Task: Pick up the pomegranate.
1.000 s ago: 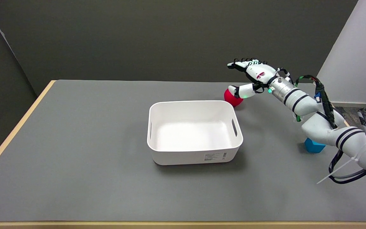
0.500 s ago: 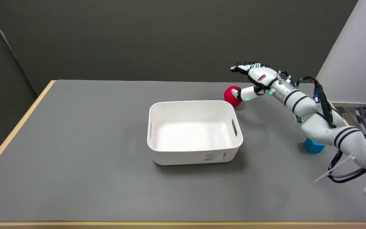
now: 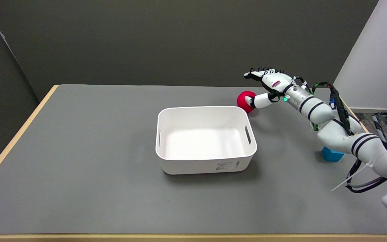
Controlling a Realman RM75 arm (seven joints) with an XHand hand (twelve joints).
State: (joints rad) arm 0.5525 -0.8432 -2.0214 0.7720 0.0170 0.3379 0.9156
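The pomegranate [image 3: 244, 101] is a red ball resting on the grey table just behind the white bin's far right corner. My right hand [image 3: 268, 85] hovers over and to the right of it, fingers apart and stretched left above the fruit. The thumb [image 3: 259, 99] lies against the fruit's right side and covers part of it. The other fingers are above the pomegranate and apart from it. Nothing is held in the hand.
An empty white bin [image 3: 205, 138] with side handles stands mid-table, directly in front of the pomegranate. A blue block [image 3: 332, 155] sits at the right, partly hidden under my forearm. The table's left edge has a wooden rim [image 3: 15, 134].
My right hand has dropped lower and shifted slightly right and back. The thumb now lies along the pomegranate's right side rather than over its top. The fruit has not moved.
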